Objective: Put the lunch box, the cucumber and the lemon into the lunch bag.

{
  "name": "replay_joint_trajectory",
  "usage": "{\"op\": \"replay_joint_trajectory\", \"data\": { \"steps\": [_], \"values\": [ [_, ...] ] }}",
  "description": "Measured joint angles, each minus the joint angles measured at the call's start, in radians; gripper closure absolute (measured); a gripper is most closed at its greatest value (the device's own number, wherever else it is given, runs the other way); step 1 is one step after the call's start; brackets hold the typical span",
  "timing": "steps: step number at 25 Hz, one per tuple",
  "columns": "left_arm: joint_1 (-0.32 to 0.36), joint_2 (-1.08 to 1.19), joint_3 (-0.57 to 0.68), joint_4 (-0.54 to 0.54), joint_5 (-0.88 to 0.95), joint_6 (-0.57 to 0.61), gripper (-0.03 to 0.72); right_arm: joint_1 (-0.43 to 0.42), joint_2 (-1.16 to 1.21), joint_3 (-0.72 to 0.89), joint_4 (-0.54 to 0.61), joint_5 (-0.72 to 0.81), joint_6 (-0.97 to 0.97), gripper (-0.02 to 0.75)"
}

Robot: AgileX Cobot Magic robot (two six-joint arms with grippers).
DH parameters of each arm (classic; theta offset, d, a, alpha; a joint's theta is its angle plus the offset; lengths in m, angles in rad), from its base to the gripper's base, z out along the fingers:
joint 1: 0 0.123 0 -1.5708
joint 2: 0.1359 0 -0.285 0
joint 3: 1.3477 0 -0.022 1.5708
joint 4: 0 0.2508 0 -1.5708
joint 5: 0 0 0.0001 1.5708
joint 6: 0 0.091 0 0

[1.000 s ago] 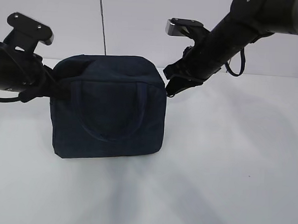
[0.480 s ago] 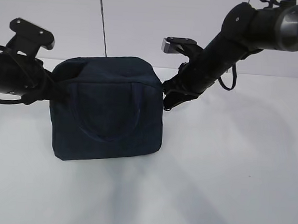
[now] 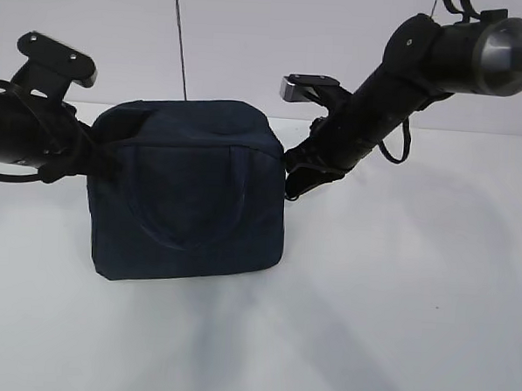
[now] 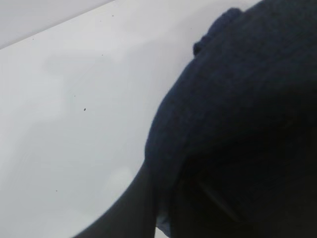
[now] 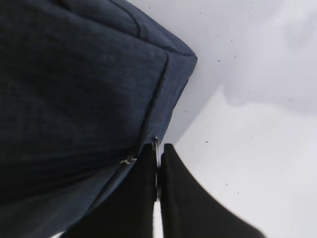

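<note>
Zipper ring pinched at the right end of the lunch bag [image 3: 189, 192].

You have the right gripper [image 5: 159, 171] pressed together on the metal ring pull [image 5: 156, 148], at the bag's upper right corner. The bag stands upright on the counter [image 3: 397, 281], its long axis running left to right between both arms. The left gripper [image 3: 101, 156] is pressed together against the bag's left end; whether it pinches fabric, you cannot tell. No lunch box, cucumber or lemon shows.

Non-task items I see: white tabletop [image 3: 396, 299], plain, fills 6 o'clock; thin dark vertical rod [image 3: 181, 42] at 11 o'clock vs. pale backwall [image 3: 243, 37].
</note>
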Motion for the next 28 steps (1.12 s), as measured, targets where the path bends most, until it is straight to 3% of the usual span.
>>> {"op": "replay_joint_trajectory", "data": {
  "steps": [7, 15, 18, 20, 25, 28],
  "values": [
    [0.0, 0.0, 0.0, -0.021, 0.003, -0.001, 0.678, 0.0, -0.07, -0.04, -0.026, 0.078, -0.008, 0.721],
    [0.0, -0.075, 0.002, -0.067, 0.089, -0.001, 0.676, -0.001, -0.142, -0.117, -0.022, 0.182, -0.008, 0.421],
    [0.0, -0.116, 0.004, -0.067, 0.141, -0.001, 0.658, -0.002, -0.142, -0.148, -0.016, 0.242, -0.008, 0.367],
    [0.0, -0.141, 0.003, -0.067, 0.171, -0.001, 0.613, -0.002, -0.142, -0.172, -0.012, 0.273, -0.009, 0.357],
    [0.0, -0.195, 0.003, -0.071, 0.223, -0.008, 0.404, -0.002, -0.142, -0.211, -0.004, 0.299, -0.009, 0.351],
    [0.0, -0.2, 0.003, -0.071, 0.227, -0.01, 0.349, -0.002, -0.142, -0.217, -0.002, 0.299, -0.009, 0.35]
  ]
}}
